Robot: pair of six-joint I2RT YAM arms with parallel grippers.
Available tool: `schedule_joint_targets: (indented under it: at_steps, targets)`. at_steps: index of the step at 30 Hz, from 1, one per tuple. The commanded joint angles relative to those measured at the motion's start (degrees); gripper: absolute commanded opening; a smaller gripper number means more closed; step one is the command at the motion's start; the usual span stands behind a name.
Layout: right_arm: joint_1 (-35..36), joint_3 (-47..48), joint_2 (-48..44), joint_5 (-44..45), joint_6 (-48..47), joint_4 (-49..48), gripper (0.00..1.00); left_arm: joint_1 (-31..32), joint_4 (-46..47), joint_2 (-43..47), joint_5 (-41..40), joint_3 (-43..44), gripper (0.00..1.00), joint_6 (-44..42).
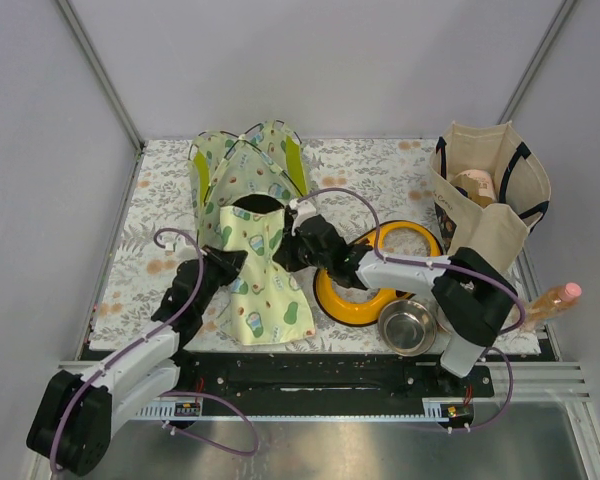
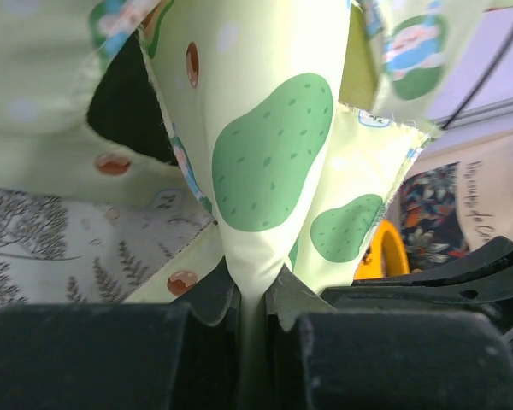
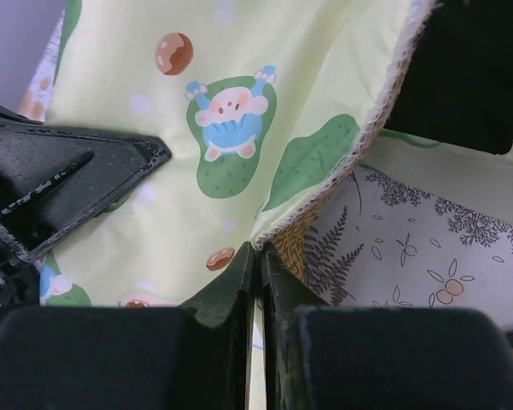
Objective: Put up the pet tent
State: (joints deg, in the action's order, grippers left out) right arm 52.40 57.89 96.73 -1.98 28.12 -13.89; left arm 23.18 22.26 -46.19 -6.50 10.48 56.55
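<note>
The pet tent (image 1: 242, 165), pale green avocado print with lime panels and thin black poles, lies low at the back centre, its dark opening facing me. In front of it lies the matching avocado-print mat (image 1: 268, 285), its far edge lifted. My left gripper (image 1: 232, 262) is shut on a fold of the mat (image 2: 269, 154), the cloth pinched between the fingers at the gripper (image 2: 255, 286). My right gripper (image 1: 298, 242) is shut on the mat's stitched edge (image 3: 231, 128), seen at the gripper (image 3: 258, 256) just above the floral table cover (image 3: 427, 248).
An orange ring feeder (image 1: 332, 295) lies right of the mat, under my right arm. A steel bowl (image 1: 408, 327) sits near the front edge. A canvas tote bag (image 1: 490, 190) stands at the back right. A bottle (image 1: 552, 300) stands at the right edge.
</note>
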Motion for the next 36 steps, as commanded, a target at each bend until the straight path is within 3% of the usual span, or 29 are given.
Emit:
schedule_joint_targets:
  at_steps: [1,14,21,26,29,36]
  targets:
    - [1.4,5.1,3.2,1.3,-0.1,-3.1,0.0,0.4,1.6,-5.4,-0.8,0.7,0.0,2.1]
    - [2.7,18.1,12.4,7.8,-7.8,4.0,0.08,0.4,2.6,-23.2,4.9,11.7,0.0,1.5]
    - [2.7,24.0,14.6,11.4,-14.7,7.9,0.16,0.3,0.7,-23.5,5.5,13.9,0.0,2.9]
    - [2.7,36.2,20.8,12.8,-19.9,20.6,0.16,0.4,-5.3,-23.0,3.9,16.7,0.0,3.8]
    - [2.1,41.1,23.9,13.7,-18.8,26.2,0.16,0.4,-7.6,-23.8,2.6,18.3,0.0,3.6]
    - [0.1,36.5,23.8,21.4,-9.7,25.6,0.16,0.3,-5.7,-30.1,5.6,23.5,0.0,-1.0]
